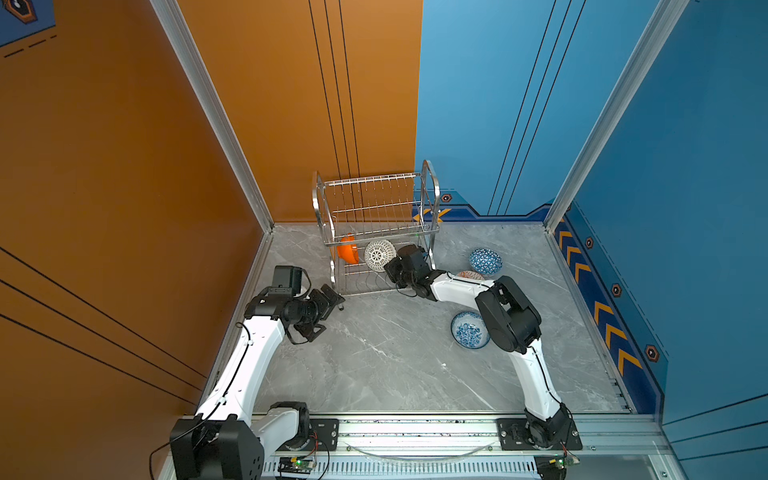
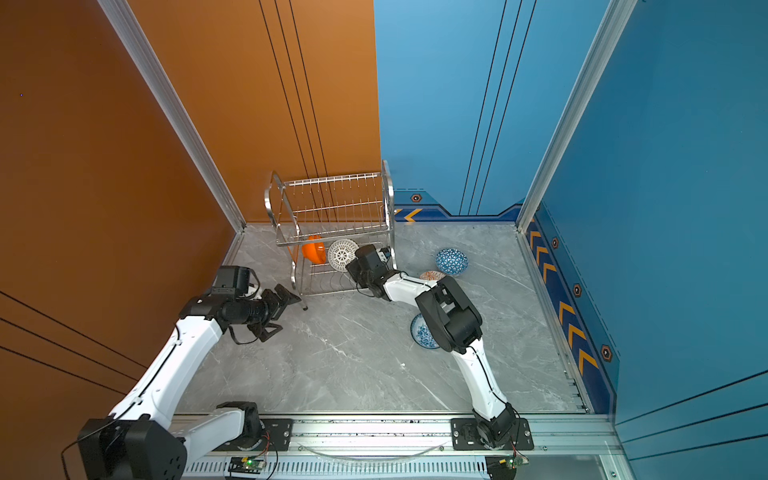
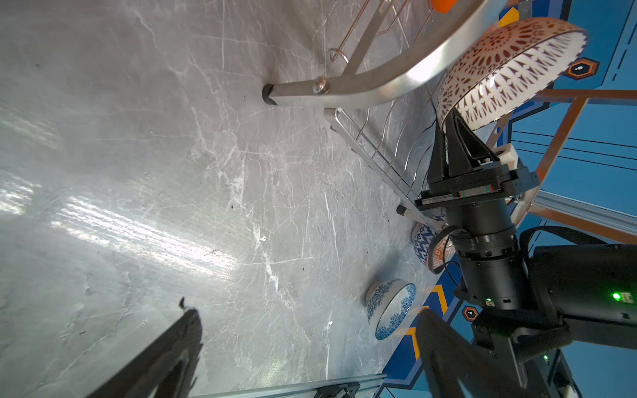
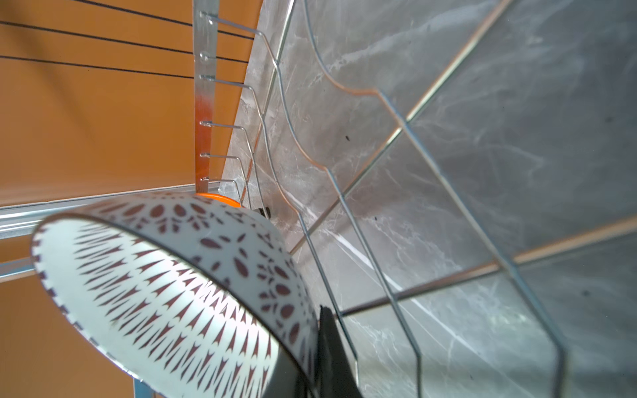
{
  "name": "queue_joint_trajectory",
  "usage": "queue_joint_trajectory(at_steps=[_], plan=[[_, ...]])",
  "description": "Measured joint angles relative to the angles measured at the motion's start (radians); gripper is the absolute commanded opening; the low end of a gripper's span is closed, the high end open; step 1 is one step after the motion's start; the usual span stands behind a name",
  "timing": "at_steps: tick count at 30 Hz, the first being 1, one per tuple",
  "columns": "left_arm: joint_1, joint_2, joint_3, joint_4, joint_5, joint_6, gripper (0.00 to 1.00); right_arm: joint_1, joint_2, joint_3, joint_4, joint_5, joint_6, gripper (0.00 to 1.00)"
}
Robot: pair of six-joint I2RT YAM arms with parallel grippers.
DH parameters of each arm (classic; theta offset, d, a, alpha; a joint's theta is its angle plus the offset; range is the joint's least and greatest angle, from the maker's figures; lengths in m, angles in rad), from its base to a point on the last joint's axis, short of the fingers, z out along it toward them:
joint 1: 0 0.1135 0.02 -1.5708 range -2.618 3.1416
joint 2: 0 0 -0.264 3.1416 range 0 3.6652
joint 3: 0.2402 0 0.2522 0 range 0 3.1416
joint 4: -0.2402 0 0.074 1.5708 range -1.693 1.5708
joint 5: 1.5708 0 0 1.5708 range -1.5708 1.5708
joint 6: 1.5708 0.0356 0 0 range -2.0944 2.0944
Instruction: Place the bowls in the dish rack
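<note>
Bowl (image 1: 379, 255) round, lattice-patterned; rack (image 1: 376, 216) shiny steel wire.

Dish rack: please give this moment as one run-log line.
right tool: shut on white maroon-lattice bowl, in steel wire dish rack; glossy orange bowl: racked; left tool: open, empty; three patterned bowls: on grey marble table

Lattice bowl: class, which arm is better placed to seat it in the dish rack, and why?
Right. The right gripper is shut on the lattice bowl, inside the dish rack; the left gripper stands open, empty, outside it.
</note>
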Motion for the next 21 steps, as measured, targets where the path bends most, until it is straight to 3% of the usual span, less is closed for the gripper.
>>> queue_joint_trajectory(at_steps=[21], plan=[[-0.006,-0.03,-0.012,0.0,0.0,0.0,0.98,0.013,-0.013,0.09,0.003,-0.056,-0.11,0.0]])
